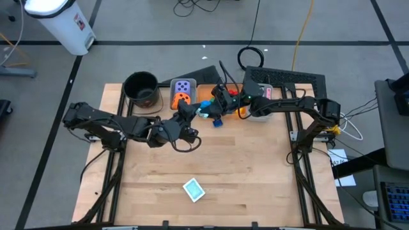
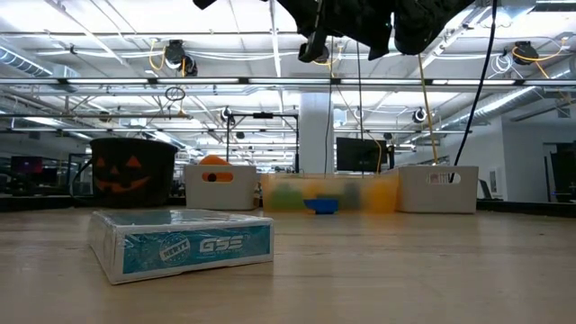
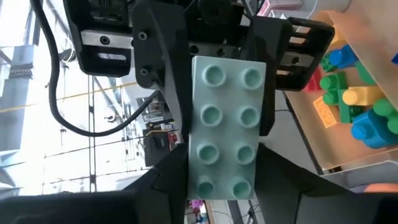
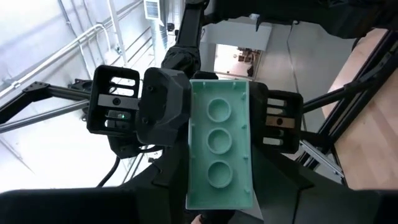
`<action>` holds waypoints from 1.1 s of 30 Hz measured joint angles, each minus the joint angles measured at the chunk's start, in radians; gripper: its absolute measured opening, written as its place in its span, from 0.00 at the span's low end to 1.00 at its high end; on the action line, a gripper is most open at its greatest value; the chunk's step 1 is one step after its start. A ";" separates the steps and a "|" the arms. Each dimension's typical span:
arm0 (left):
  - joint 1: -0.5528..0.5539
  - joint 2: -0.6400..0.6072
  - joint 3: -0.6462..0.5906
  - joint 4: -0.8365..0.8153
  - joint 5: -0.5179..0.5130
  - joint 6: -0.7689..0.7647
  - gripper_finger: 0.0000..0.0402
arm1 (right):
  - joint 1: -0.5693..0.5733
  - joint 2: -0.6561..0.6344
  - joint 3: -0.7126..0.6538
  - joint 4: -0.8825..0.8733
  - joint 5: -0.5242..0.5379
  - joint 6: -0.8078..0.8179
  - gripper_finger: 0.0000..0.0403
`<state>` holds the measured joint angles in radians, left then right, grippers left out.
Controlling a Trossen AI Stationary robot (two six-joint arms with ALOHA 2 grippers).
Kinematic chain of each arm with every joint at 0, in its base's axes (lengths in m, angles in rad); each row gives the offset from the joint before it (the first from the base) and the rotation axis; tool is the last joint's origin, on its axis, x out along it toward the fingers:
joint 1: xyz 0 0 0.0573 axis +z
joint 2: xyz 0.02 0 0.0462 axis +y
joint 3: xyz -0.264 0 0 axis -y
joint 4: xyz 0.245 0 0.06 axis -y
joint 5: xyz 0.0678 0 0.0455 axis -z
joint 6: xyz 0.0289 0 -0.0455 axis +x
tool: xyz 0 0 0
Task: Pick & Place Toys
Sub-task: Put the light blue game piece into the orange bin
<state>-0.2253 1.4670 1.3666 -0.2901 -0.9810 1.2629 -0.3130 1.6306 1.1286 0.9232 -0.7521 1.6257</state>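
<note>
A pale teal brick (image 3: pixel 225 118) with two rows of studs hangs in the air near the bins at the table's far side. My left gripper (image 3: pixel 224 180) comes at it from the table's left and my right gripper (image 4: pixel 221 186) from the right, and both are shut on it. The right wrist view shows its hollow underside (image 4: pixel 219 143). A teal card pack (image 1: pixel 193 190) lies flat near the front edge. A purple die (image 1: pixel 184 86) and an orange die (image 1: pixel 182 99) sit in a grey bin. My left gripper pinches the brick's two long sides at one end (image 3: pixel 202 183) between its two fingers. The fingers come roughly level from the table's left and lie along the brick. The brick is clear of the table. My right gripper pinches the same two long sides at the brick's other end (image 4: pixel 200 193) between its two fingers. They come roughly level from the table's right and lie along the brick, facing the left gripper. The brick spans between the two grippers, lifted clear.
A round black pot (image 1: pixel 141 88) stands at the far left. An orange bin (image 3: pixel 323 134) holds several coloured bricks, and a white bin (image 1: pixel 265 105) stands to its right. A small blue piece (image 1: pixel 217 121) lies below the grippers. Bare wood stretches toward the near edge.
</note>
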 joint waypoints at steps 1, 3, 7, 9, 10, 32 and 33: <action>0.000 0.000 0.000 0.000 0.000 0.003 0.35 | 0.000 0.000 0.000 0.000 0.000 0.000 0.33; 0.000 0.000 0.000 0.001 0.000 0.003 0.36 | 0.000 0.000 0.000 0.000 0.003 -0.004 0.33; 0.000 0.000 0.000 0.005 -0.004 0.000 0.40 | 0.000 0.000 0.000 0.004 0.020 -0.012 0.33; 0.000 0.000 0.000 0.004 -0.004 -0.006 0.39 | -0.001 0.000 0.000 0.004 0.020 -0.014 0.35; 0.000 0.000 0.000 0.004 -0.004 -0.009 0.38 | -0.001 0.000 0.000 0.005 0.021 -0.015 0.36; 0.048 -0.018 -0.001 0.003 0.014 -0.246 0.35 | -0.117 -0.016 -0.026 0.008 -0.041 -0.022 0.66; 0.054 -0.024 -0.001 0.002 0.036 -0.268 0.36 | -0.130 -0.022 -0.037 0.009 -0.054 -0.027 0.66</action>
<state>-0.1715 1.4433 1.3659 -0.2882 -0.9452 0.9944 -0.4435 1.6088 1.0917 0.9317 -0.8063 1.5987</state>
